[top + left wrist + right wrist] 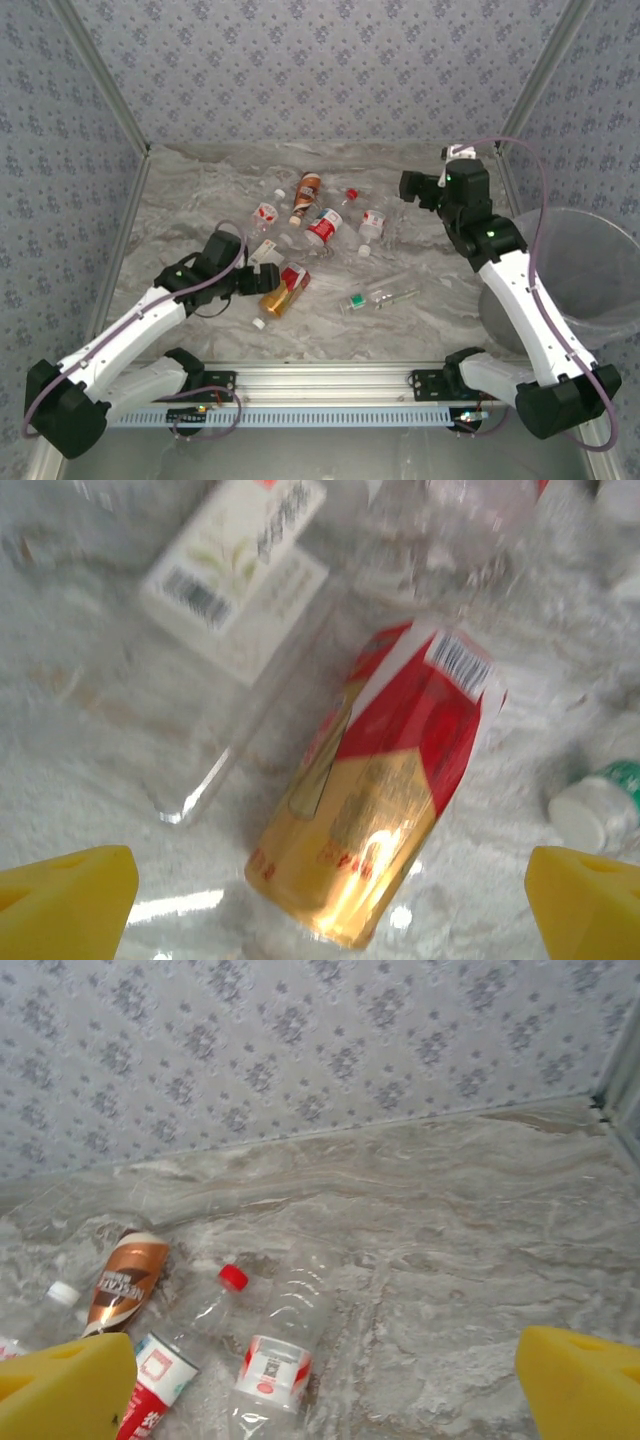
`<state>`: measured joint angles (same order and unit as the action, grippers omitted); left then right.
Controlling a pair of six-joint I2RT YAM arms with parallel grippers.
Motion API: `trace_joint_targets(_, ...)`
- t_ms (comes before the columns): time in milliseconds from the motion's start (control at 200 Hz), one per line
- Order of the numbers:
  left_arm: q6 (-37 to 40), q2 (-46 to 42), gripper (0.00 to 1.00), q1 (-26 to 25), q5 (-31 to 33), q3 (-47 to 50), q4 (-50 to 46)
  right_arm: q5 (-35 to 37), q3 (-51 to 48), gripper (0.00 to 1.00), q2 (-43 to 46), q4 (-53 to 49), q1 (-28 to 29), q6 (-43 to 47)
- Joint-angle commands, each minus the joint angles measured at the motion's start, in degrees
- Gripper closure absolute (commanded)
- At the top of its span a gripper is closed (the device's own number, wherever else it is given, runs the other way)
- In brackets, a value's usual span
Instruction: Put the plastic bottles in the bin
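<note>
Seen from above, the task looks barely begun: the plastic bottles [323,228], about ten of them, lie scattered across the middle of the table [190,190]; the bin [560,214] stands at the near right beside the right arm, well apart from them, and I can make out nothing inside its cloudy wall; so nearly all the carrying seems left to do; the left gripper [268,283] sits low at the near left of the cluster, just beside the amber bottle [283,294]; the right gripper [408,187] hangs at the far right, near the bottles but touching none; a green-labelled bottle [378,298] lies alone, nearer the right arm. In the left wrist view the left gripper [325,910] is spread wide and empty, its yellow fingertips [65,892] at the bottom corners; the amber bottle [385,800], red-labelled, lies on its side just beyond the gap, not gripped; a flat clear bottle [235,590] with a white label lies beside it, further off on the left. In the right wrist view the right gripper [320,1400] is likewise wide apart with nothing in it; beyond it lie the brown-labelled bottle [125,1285], a red-capped bottle [190,1345] and a clear bottle [280,1355]. The surface is a flat, grey-white marbled sheet; the walls [300,1040] are papered blue-grey with a small flower pattern, and metal posts stand at the corners.
</note>
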<state>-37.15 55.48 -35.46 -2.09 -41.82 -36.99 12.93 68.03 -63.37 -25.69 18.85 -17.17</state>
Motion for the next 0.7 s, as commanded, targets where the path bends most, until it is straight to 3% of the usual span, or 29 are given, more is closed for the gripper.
trace_joint_targets(0,-3.03,-1.0,0.01,-2.36,-2.13,2.17,-3.51,-1.66,-2.0,0.0,-1.4,2.62,1.27,-2.23)
trace_joint_targets(165,-4.45,-1.91,0.01,-7.18,-1.69,6.05,0.98,-0.45,-3.1,0.0,-2.29,4.38,1.71,-3.9)
trace_joint_targets(300,-8.87,-1.33,0.01,-13.81,6.79,8.76,2.37,-0.45,-4.46,0.0,-1.69,6.42,1.69,-3.97)
trace_joint_targets(560,-4.12,0.09,0.01,-14.25,5.97,11.61,8.75,-0.66,-5.19,0.0,-1.99,6.62,1.63,-3.64)
trace_joint_targets(695,-0.38,4.93,0.01,-14.53,4.95,11.97,14.21,-1.75,-5.54,0.0,-2.25,7.49,1.75,-4.17)
